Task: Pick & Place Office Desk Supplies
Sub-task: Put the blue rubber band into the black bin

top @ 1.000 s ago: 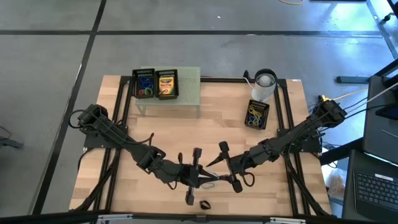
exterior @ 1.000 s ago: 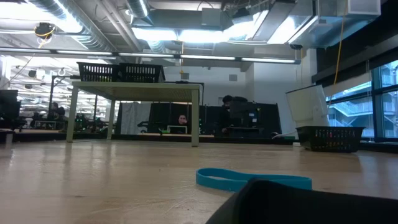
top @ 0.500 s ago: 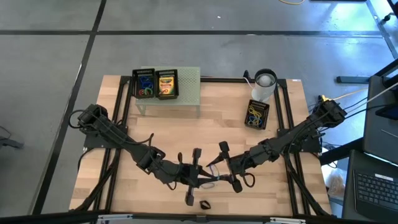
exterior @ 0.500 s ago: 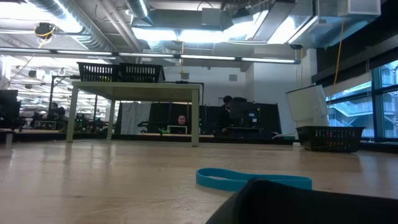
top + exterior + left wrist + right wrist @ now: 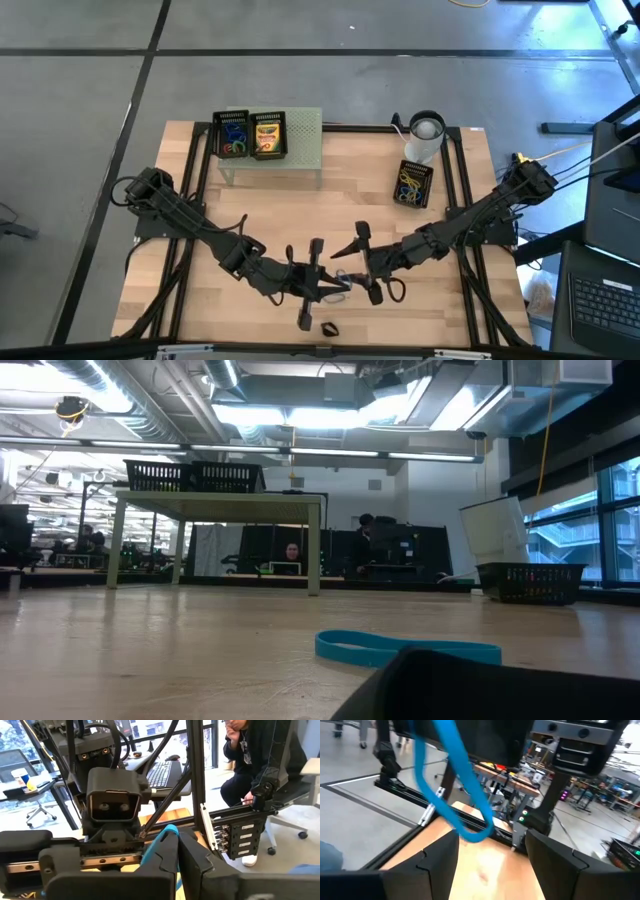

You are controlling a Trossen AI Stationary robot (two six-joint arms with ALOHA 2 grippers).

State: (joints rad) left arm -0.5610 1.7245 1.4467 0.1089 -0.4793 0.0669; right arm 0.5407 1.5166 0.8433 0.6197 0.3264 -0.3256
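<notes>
Pale wood planks make up the table [image 5: 200, 300], which sits inside a black metal frame on a grey concrete floor crossed by dark seams. The low view looks level across the planks into an open workshop lit by ceiling strip lights, with people seated at screens far behind. A person in dark clothes sits beyond the table in the left wrist view.

Taking the pale green perforated stand [image 5: 300, 140] at the table's far edge as landmark: on it stand two black baskets, one holding coloured loops [image 5: 233, 137], the other a crayon box [image 5: 266, 135] whose printing is too small to read. To the stand's right are a white cup [image 5: 426, 130] and a third basket of loops [image 5: 412, 184].

Well in front of the stand, near the table's front edge, the left gripper [image 5: 178, 851] is pinched tight on a blue loop [image 5: 451, 780], lifted off the wood. The right gripper [image 5: 490, 851] faces it just beside, fingers spread wide and holding nothing, the loop hanging before them. Another blue loop [image 5: 405, 649] lies flat on the planks, and a small black clip [image 5: 328, 328] lies nearer the front edge.
</notes>
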